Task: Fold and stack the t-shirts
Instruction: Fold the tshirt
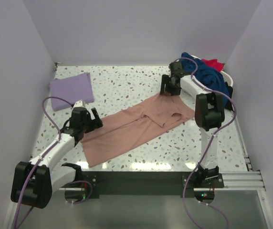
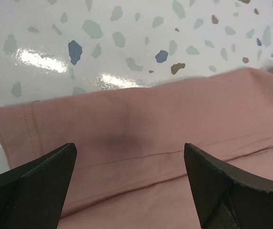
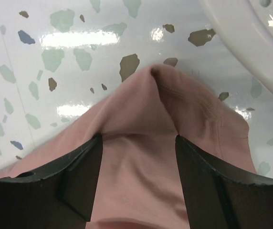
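Left fingers (image 2: 36, 183): standing wide apart in the left wrist view, gripping nothing, with pink cloth showing in the gap between them.
Right fingers (image 3: 79, 167): also standing apart, holding nothing, with a raised pink fold peaking just beyond their tips.
Dusty-pink t-shirt (image 1: 136, 129): lying spread on a slant across the middle of the top view, from lower left to upper right. Its stitched hem corner is lying at the left of the left wrist view, under the left fingers. Its crumpled upper end is sitting under the right fingers.
Contact: I cannot tell whether either pair is touching the cloth.
Desk (image 1: 127, 81): glossy white with grey, blue and brown flecks, reflecting the lights in bright patches.
Room: plain pale walls are closing in the desk at the back and on both sides.
Lavender t-shirt (image 1: 72, 89): lying folded at the upper left, well apart from the pink one.
Basket (image 1: 229, 78): white, sitting at the upper right and holding a navy t-shirt (image 1: 205, 71) and a red t-shirt (image 1: 214, 62). Its rim is curving close beside the right fingers.
Edges: a dark rail (image 1: 141, 180) is running along the bottom.
Open room: bare desk is showing between the lavender t-shirt and the right arm.
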Motion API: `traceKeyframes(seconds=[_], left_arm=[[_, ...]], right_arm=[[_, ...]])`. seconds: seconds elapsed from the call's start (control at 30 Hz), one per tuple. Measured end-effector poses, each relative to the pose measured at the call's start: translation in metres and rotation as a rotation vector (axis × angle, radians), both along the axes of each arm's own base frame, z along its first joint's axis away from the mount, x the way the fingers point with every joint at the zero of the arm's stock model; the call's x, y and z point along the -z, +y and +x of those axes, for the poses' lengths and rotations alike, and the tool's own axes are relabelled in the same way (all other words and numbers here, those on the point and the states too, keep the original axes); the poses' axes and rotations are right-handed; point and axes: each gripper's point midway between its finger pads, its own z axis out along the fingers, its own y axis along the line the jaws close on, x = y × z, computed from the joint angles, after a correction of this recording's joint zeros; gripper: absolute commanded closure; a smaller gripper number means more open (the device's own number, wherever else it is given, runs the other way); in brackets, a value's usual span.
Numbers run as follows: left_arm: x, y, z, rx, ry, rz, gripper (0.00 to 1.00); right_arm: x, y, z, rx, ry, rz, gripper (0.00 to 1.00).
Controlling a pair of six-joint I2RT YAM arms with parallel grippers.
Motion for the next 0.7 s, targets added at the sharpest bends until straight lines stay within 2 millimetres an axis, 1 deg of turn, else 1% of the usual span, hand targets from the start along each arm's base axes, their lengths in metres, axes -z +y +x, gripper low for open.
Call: traceKeyframes(seconds=[0.1,0.17,0.23,0.3,0.37,0.4,0.47,0.53,0.6,0.7], left_arm=[[-0.012,-0.007,0.001,0.024,-0.043,-0.008,0.00],[-0.012,-0.014,0.002,0.046,-0.039,-0.007,0.00],[-0.006,-0.022,0.001,0.072,-0.017,-0.003,0.00],[0.005,-0.032,-0.001,0.109,0.019,0.004,0.00],[0.014,-0.041,-0.005,0.142,0.045,0.011,0.00],[0.017,-0.045,-0.006,0.157,0.056,0.014,0.00],[0.023,-0.055,-0.010,0.192,0.071,0.019,0.00],[0.025,-0.060,-0.010,0.209,0.072,0.026,0.00],[0.024,-0.064,-0.008,0.216,0.066,0.026,0.00],[0.025,-0.064,-0.007,0.215,0.064,0.032,0.00]], right_arm=[[-0.015,0.003,-0.009,-0.021,-0.018,0.006,0.29],[-0.032,0.005,-0.024,-0.036,-0.038,0.010,0.29],[-0.053,0.009,-0.041,-0.053,-0.071,0.018,0.29],[-0.072,0.016,-0.065,-0.078,-0.105,0.029,0.28],[-0.086,0.022,-0.085,-0.103,-0.129,0.045,0.28],[-0.089,0.026,-0.094,-0.116,-0.138,0.060,0.28],[-0.084,0.030,-0.108,-0.129,-0.136,0.078,0.28],[-0.068,0.029,-0.119,-0.130,-0.099,0.084,0.28],[-0.045,0.025,-0.128,-0.124,-0.041,0.072,0.28],[-0.021,0.023,-0.131,-0.121,0.020,0.058,0.28]])
